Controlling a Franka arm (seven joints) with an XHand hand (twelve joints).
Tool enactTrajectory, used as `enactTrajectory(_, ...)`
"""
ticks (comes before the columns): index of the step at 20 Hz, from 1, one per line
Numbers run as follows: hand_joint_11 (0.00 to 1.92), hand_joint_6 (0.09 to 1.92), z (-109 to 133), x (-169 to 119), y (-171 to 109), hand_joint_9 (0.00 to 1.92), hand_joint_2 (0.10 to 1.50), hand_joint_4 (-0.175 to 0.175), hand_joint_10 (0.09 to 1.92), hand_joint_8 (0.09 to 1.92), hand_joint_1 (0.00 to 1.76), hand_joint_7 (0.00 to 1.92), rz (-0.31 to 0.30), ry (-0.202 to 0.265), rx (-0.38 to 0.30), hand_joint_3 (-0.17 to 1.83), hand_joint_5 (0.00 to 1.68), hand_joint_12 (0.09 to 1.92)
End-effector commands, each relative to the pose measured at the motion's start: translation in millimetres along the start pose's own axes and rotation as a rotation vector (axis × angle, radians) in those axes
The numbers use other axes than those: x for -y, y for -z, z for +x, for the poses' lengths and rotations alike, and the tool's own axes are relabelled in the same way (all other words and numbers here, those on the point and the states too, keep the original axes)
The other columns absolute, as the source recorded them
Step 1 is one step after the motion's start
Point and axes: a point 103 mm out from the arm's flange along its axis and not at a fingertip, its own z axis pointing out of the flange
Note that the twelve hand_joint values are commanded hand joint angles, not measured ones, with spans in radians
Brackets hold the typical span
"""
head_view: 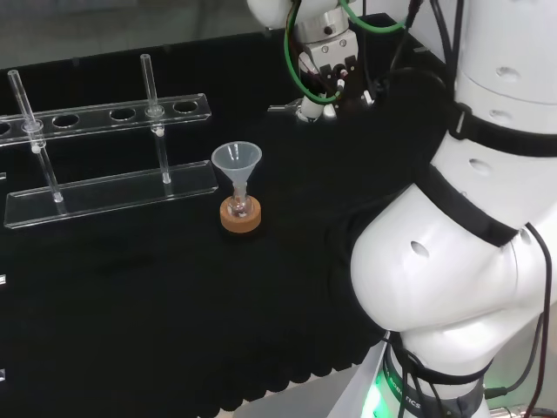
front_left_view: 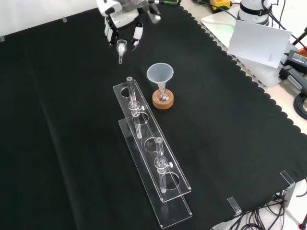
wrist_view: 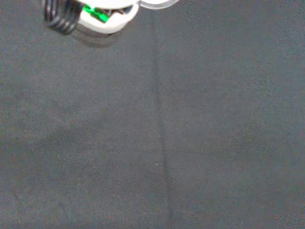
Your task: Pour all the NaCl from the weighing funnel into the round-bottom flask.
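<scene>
Across the bench a black cloth with a scalloped edge covers the whole work surface; in the front view bare pale bench shows past that edge at the right, with a sheet of white paper and some cables lying there. Near the middle of the cloth a small round-bottom flask sits on a cork ring, and a clear plastic funnel stands upright in its neck. Just beside it in the front view, to the left and running toward the camera, is a clear acrylic rack with round holes and two upright glass tubes. At the top of the front view the hand hangs above the cloth, well apart from the flask, its fingers curled round a small clear weighing funnel whose narrow stem points sideways, toward the front camera. I cannot tell what it contains. From the head view the hand sits at the far edge, right of the flask. Seen from the wrist, plain dark cloth lies under the palm.
</scene>
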Motion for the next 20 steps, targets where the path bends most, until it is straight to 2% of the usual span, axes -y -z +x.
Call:
enactTrajectory(1, 1.10, 0.49, -4.1, 31.8, 9.3, 1.34, 0.73, 0.175, 0.14, 0.63, 1.13, 0.97, -0.009, -0.003, 0.018, 0.47, 1.33, 0.87)
enactTrajectory(7, 1.10, 0.49, -6.5, 55.4, 16.3, 1.34, 0.73, 0.175, 0.14, 0.63, 1.13, 0.98, -0.038, -0.004, 0.016, 0.48, 1.33, 0.87)
enactTrajectory(20, 1.13, 0.49, 24.9, 101.9, 25.7, 1.35, 0.73, 0.175, 0.13, 0.62, 1.13, 0.98, -0.002, 0.034, 0.056, 0.49, 1.34, 0.86)
